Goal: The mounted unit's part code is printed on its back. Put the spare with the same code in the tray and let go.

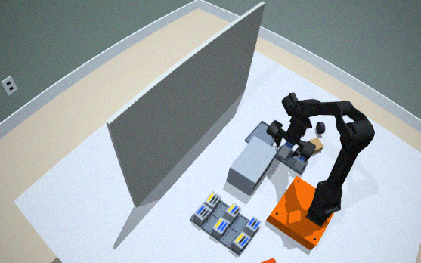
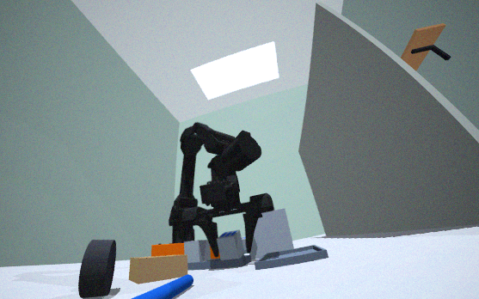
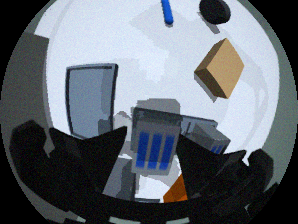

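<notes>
Two fingers of the gripper point(image 1: 287, 149) point(image 2: 232, 253) point(image 3: 153, 132) stand well apart, one on either side of a grey block with three blue stripes point(image 1: 286, 152) point(image 2: 231, 247) point(image 3: 155, 150). Nothing is clamped; whether either finger touches the block cannot be determined. The block is upright on a dark grey holder point(image 1: 290, 164) point(image 3: 200, 121), beside a second blue-striped block point(image 1: 298, 163) point(image 3: 212, 139).

The tray point(image 1: 255, 132) point(image 2: 291, 258) point(image 3: 92, 100) is shallow, lies flat at the far side of the work surface in the top view, and holds no block. A large grey box point(image 1: 250, 162) point(image 2: 274, 234) point(image 3: 117, 177) occupies the space between the tray and a near rack point(image 1: 237, 227). Six blocks stand on that rack, striped in yellow, blue and black combinations. Which unit is the mounted one, and its back code, cannot be confirmed.

Left of the box in the top view stands a tall grey screen point(image 1: 192, 98) point(image 2: 386, 163). Right of the holder lies a tan block point(image 1: 317, 145) point(image 2: 158, 268) point(image 3: 222, 70), with a black disc point(image 1: 320, 128) point(image 2: 97, 268) point(image 3: 215, 11) near it, on edge. A blue rod point(image 2: 167, 288) point(image 3: 167, 12) lies near the disc.
</notes>
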Robot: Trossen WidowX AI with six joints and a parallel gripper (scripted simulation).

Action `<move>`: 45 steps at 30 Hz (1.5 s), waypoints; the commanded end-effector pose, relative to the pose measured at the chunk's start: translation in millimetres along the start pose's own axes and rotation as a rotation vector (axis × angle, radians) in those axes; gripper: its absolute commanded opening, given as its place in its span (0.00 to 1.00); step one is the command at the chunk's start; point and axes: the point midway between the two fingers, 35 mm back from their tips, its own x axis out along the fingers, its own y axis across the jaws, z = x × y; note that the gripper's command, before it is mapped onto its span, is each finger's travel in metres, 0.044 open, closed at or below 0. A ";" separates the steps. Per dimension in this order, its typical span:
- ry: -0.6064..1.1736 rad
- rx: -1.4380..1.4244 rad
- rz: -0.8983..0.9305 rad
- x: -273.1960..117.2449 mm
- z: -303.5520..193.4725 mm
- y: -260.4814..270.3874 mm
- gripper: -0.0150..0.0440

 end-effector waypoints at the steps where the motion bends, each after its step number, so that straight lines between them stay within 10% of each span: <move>1: 0.001 0.004 -0.003 1.2 -0.5 -0.7 0.76; 22: 0.000 0.000 0.000 0.0 0.0 0.0 0.25; 45: 0.001 0.004 -0.003 -79.1 -0.1 -0.1 0.25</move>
